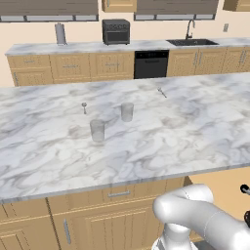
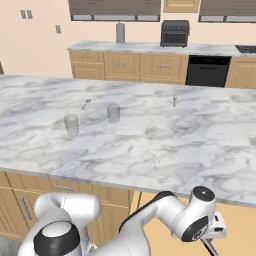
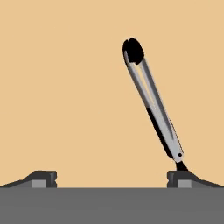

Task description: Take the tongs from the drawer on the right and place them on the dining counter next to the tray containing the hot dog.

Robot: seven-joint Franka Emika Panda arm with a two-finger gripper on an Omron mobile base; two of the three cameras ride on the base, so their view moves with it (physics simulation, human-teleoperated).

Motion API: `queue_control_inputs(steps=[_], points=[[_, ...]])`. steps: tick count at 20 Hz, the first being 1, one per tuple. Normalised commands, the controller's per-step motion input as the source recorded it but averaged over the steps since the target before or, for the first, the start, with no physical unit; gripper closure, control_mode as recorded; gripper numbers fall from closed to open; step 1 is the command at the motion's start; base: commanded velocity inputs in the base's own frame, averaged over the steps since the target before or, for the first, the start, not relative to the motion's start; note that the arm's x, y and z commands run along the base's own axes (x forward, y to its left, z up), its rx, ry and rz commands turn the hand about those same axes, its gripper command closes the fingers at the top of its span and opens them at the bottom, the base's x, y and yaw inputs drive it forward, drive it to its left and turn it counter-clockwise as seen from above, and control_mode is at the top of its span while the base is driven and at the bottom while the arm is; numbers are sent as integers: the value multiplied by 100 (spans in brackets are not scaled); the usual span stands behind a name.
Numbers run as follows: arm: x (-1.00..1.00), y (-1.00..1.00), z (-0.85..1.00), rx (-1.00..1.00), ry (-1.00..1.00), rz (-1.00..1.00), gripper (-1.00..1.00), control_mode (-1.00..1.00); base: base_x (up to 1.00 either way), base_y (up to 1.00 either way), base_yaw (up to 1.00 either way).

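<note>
White marble dining counter (image 1: 161,132) with grey veins, smooth and polished. Light oak-wood cabinets (image 1: 97,219) beneath, matt, with brushed metal handles. Two clear glass tumblers (image 1: 97,130) on top. Tongs (image 3: 153,109) of smooth silver metal, matt black tips. Glossy white arm (image 2: 150,225).

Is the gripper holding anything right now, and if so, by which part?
Nothing held. The gripper is open; the tongs lie on the wood below, one end beside a fingertip.

No legible text, label, brand, number or sign anywhere.
</note>
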Motion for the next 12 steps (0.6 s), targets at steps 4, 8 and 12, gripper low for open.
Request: queue_control_inputs(steps=[4, 8, 12], points=[[19, 2, -11, 0, 0, 14, -100, -100, 0, 0, 0], [17, 0, -6, 0, 0, 10, -100, -100, 0, 0, 0], [8, -1, -4, 0, 1, 4, -100, -100, 0, 0, 0]])
